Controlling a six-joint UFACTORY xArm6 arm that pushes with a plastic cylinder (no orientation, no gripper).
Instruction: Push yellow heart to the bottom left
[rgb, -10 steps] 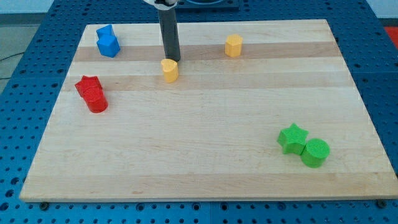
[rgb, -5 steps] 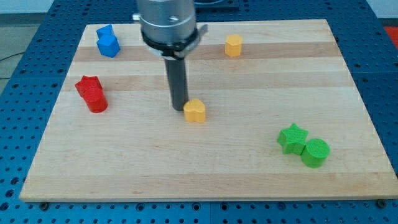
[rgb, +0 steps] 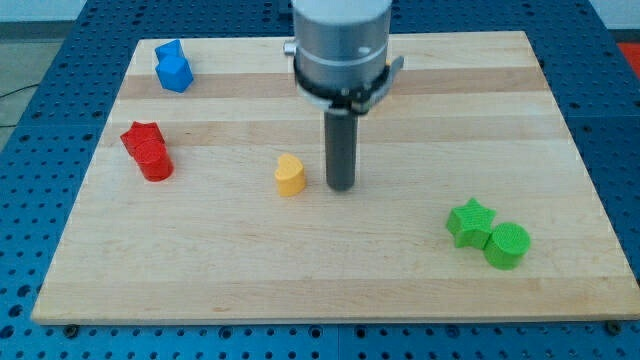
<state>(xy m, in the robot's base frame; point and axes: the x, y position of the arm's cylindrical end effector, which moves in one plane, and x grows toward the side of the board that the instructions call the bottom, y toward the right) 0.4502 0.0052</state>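
The yellow heart (rgb: 290, 175) stands near the middle of the wooden board (rgb: 330, 260), a little left of centre. My tip (rgb: 342, 187) rests on the board just to the heart's right, a small gap apart from it. The dark rod rises from the tip to the grey arm body at the view's top centre.
A blue block pair (rgb: 173, 67) sits at the top left. Two red blocks (rgb: 148, 151) stand at the left edge. A green star (rgb: 470, 221) and a green cylinder (rgb: 507, 245) sit at the bottom right. The arm hides the top-centre area.
The yellow heart went from top centre down and right, then left to its present spot. My tip moved from its upper left to its right side. The yellow hexagon block is now hidden.
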